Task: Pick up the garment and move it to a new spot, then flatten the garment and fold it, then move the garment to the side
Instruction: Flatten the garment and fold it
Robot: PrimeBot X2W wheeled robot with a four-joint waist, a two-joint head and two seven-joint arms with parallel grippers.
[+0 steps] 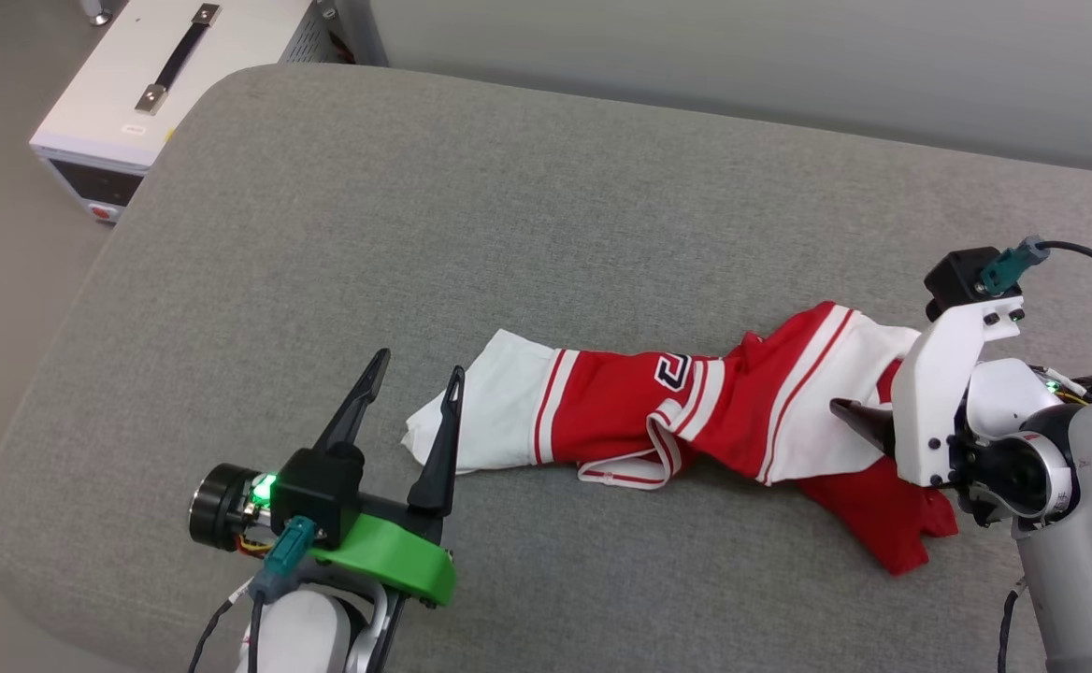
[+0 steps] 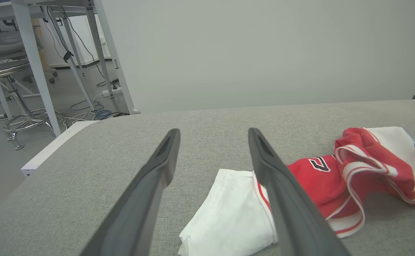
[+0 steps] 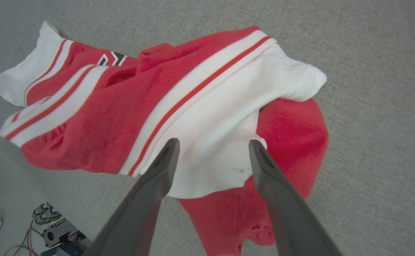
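red-and-white jersey T-shirt (image 1: 621,402) bunched lengthwise on grey fabric tabletop (image 1: 415,187) | left hand (image 1: 420,363) spread empty at white sleeve (image 1: 499,411); right hand (image 3: 213,141) spread empty over opposite sleeve (image 3: 228,106) | likely two-ended pickup

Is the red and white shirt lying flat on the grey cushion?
No, the red-and-white jersey T-shirt lies crumpled and twisted on the grey fabric surface.
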